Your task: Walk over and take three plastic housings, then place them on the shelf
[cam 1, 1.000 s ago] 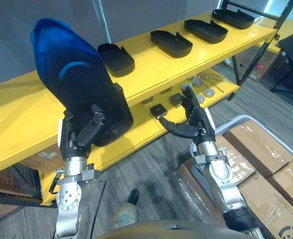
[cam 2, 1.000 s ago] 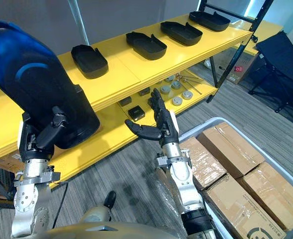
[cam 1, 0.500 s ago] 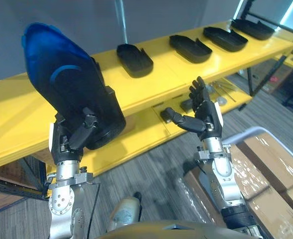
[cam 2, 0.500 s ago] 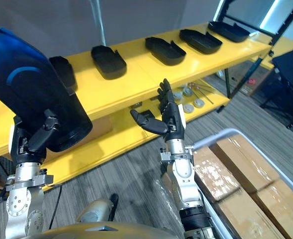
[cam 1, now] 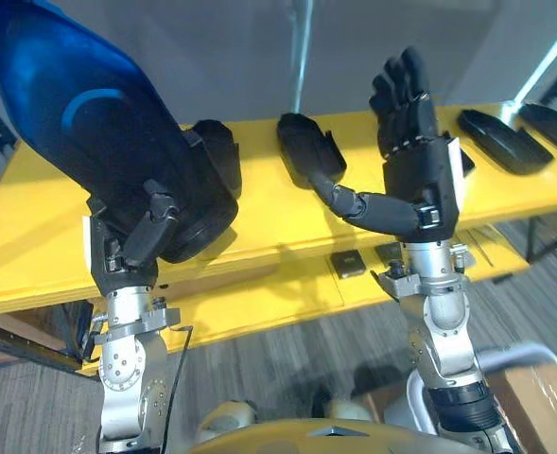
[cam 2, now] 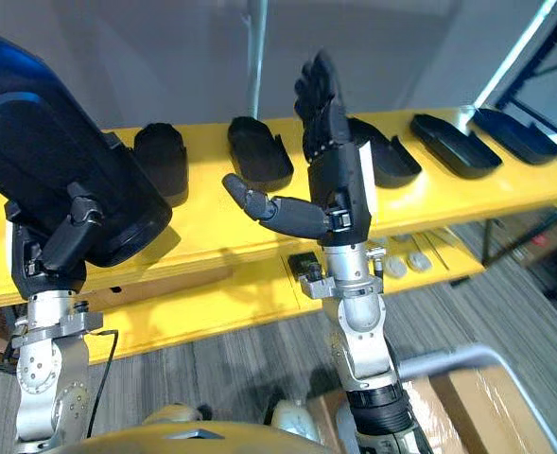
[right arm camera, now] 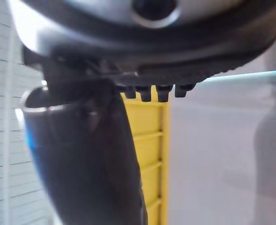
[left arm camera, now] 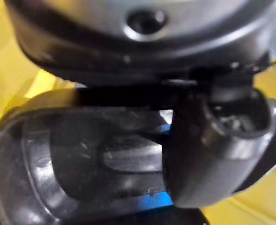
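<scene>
Grey wall panels back a two-tier yellow shelf point(cam 1: 270, 216) of smooth painted board, which stands on grey ribbed carpet point(cam 2: 212, 369). Along the top tier lies a row of black housings point(cam 2: 259, 151). They are shallow matte plastic shells with rounded ends, hollow side up, each set apart from the next. On the lower tier sit small dark square blocks point(cam 1: 347, 263) and flat round metal discs point(cam 2: 406, 263).

The left hand point(cam 1: 127, 253) holds a large blue-and-black housing point(cam 1: 79, 123) raised before the left stretch of the shelf. This housing is a glossy domed shell. Its tapered upper end is deep blue with a paler curved stripe, and its blunt lower end is black. It tilts with the blue end up and toward the robot's left. The thumb point(cam 1: 155, 222) is curled over the lower rim, and the left wrist view shows it clamped against the shiny black plastic. The other fingers are hidden behind the shell.

The right hand point(cam 1: 420, 180) stands upright and empty in front of the shelf's middle. Its fingers point(cam 1: 406, 90) are straight and slightly spread. Its thumb juts out sideways toward the held housing, apart from it.
</scene>
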Robot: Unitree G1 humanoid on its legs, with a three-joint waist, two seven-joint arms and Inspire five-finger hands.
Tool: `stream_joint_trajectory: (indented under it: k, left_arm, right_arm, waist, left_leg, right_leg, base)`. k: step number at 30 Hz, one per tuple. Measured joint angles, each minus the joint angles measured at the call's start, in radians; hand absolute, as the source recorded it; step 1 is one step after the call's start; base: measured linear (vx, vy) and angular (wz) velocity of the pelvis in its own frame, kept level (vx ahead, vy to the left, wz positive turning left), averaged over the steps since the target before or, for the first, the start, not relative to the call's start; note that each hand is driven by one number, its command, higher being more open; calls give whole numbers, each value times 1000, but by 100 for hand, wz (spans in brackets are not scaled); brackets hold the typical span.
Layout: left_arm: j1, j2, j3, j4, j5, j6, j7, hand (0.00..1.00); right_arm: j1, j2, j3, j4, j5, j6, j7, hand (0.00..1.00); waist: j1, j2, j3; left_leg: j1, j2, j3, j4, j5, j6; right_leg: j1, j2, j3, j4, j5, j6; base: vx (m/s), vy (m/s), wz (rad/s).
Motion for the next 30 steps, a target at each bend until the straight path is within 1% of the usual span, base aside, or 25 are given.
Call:
stream_joint_trajectory:
  k: [1,2,4,6,9,11,13,14,15,16,17,18,19,20,21,22,23,24,25,26,27,28,29,30]
  left_arm:
    - [6,-5,1,-1,0,0,-3,0]
    - [6,-8,2,-2,-3,0,-7,0]
    - [7,-12,3,-28,-11,-6,-23,0]
    - [7,-12,2,-44,-13,-24,-41,0]
    - [5,-10,1,-56,-13,-33,-60,0]
    - [10,-9,-12,-57,-23,-37,-60,0]
    - [18,-9,-36,-57,-44,-37,-59,0]
    - [18,-9,-51,-55,-44,-37,-60,0]
    - [18,-8,-57,-52,-44,-37,-61,0]
    - [17,-6,-66,-47,-43,-38,-64,0]
    - [17,-5,-72,-37,-43,-38,-66,0]
    - [17,-5,-74,-30,-43,-39,-67,0]
    - [17,-5,-74,-7,-43,-40,-67,0]
    - [17,-4,-74,7,-43,-40,-66,0]
    - [17,-4,-74,35,-43,-41,-64,0]
    - [18,-7,-75,55,-43,-41,-63,0]
    - [18,-7,-74,66,-42,-41,-63,0]
    - [12,1,-73,77,-42,-41,-58,0]
    - [7,5,-73,74,-42,-41,-58,0]
    - [-6,31,-70,76,-41,-40,-59,0]
    - [2,42,-65,77,-42,-39,-56,0]
    - [20,53,-50,83,-43,-35,-53,0]
    - [23,57,-28,86,-47,-35,-53,0]
    - [23,58,-18,86,-52,-36,-53,0]
  right_arm:
    - [-1,-6,-5,-7,0,-6,-6,100]
    - [-1,-18,-23,-24,2,-8,-18,100]
    - [-9,-16,-62,-30,8,-11,-28,100]
    - [-10,-16,-79,-30,46,-6,-25,100]
    - [7,-2,-78,-30,84,-2,-3,100]
    - [48,27,-77,-30,91,4,25,100]
    - [75,35,-77,-24,98,10,40,100]
    - [94,35,-79,-17,111,12,48,100]
    - [99,37,-82,-10,111,14,49,100]
    - [105,43,-95,6,111,16,53,100]
    - [104,42,-108,25,112,16,56,100]
    - [104,42,-109,33,112,16,56,100]
    - [103,42,-109,47,114,16,56,100]
    - [103,41,-107,55,115,16,56,100]
    - [100,38,-100,70,116,16,57,100]
    - [87,23,-92,84,128,15,59,100]
    - [75,19,-89,99,136,15,64,100]
    - [66,30,-77,114,160,15,74,100]
    - [66,37,-74,113,160,15,75,100]
    - [61,64,-71,130,159,19,74,100]
    - [57,75,-59,143,157,31,75,100]
    - [53,79,-28,164,159,48,82,100]
    - [51,79,-11,167,160,54,98,100]
    - [47,79,-6,167,159,54,105,100]
  waist:
    - [4,13,-10]
    - [16,32,-21]
    - [20,42,-28]
    - [22,42,-28]
    - [20,41,-30]
    - [25,39,-32]
    - [20,38,-31]
    - [17,36,-30]
    - [17,32,-28]
    - [13,24,-24]
    - [6,17,-20]
    - [4,16,-19]
    - [1,16,-18]
    - [-2,16,-18]
    - [-6,20,-20]
    - [-9,39,-20]
    - [-9,50,-20]
    - [-31,61,-28]
    - [-43,59,-26]
    - [-48,16,-5]
    - [-41,7,2]
    - [-30,9,5]
    - [-30,4,4]
    - [-29,3,4]
  left_leg:
    - [3,12,7,-2,-2,-8]
    - [6,35,37,-14,-1,-14]
    - [13,59,87,-36,5,-22]
    - [19,67,115,-44,6,-21]
    - [23,64,136,-41,7,-20]
    - [16,56,134,-42,10,-16]
    - [1,50,149,-40,23,-13]
    - [-3,52,180,-51,32,-6]
    - [-2,62,207,-59,15,13]
    - [-18,109,303,-18,6,28]
    - [-48,159,341,22,7,26]
    - [-65,186,350,41,9,25]
    - [-88,237,361,71,30,20]
    - [-93,259,363,82,49,23]
    - [-94,283,357,82,107,31]
    - [-78,288,328,73,211,24]
    - [-66,270,316,70,176,-30]
    - [-55,238,334,27,106,-85]
    - [-49,228,343,-5,83,-108]
    - [-38,189,361,-35,83,-126]
    - [-27,184,376,-42,82,-122]
    - [-22,178,383,-37,76,-115]
    - [-16,175,378,-44,77,-113]
    - [-15,172,377,-45,77,-112]
  right_leg:
    - [9,9,-9,-6,2,-3]
    - [24,22,-26,-23,4,-5]
    - [43,35,-42,-41,2,-9]
    - [60,37,-48,-58,1,-11]
    - [95,33,-61,-94,1,-11]
    - [111,26,-81,-110,1,-11]
    - [132,14,-121,-130,1,-9]
    - [153,-1,-156,-146,5,-4]
    - [161,-12,-176,-154,9,-3]
    - [174,-33,-209,-158,14,-2]
    - [175,-55,-230,-158,15,1]
    - [175,-68,-237,-159,17,4]
    - [174,-102,-241,-158,21,13]
    - [174,-120,-237,-157,21,21]
    - [172,-157,-223,-148,23,49]
    - [165,-181,-197,-139,29,95]
    - [157,-192,-179,-145,31,108]
    - [159,-202,-113,-191,36,111]
    - [165,-208,-101,-206,48,116]
    - [173,-243,-80,-233,95,122]
    - [173,-246,-82,-237,123,120]
    - [180,-233,-115,-239,158,141]
    - [195,-223,-157,-239,165,151]
    - [200,-223,-177,-239,165,151]
  base:
    - [279,-174,34]
    - [261,-133,23]
    - [232,-93,23]
    - [134,-15,11]
    - [80,36,18]
    - [14,45,36]
    - [-21,45,66]
    - [-39,69,80]
    - [-65,91,84]
    - [-83,115,75]
    - [-93,136,73]
    - [-91,216,52]
    - [-73,313,28]
    - [-64,438,17]
    - [-44,498,-4]
    - [-40,451,-19]
    - [-59,482,-13]
    - [-54,394,10]
    - [-35,454,39]
    - [-18,333,21]
    - [-28,361,-8]
    - [-19,234,-19]
    - [-9,164,-4]
    - [-8,60,18]
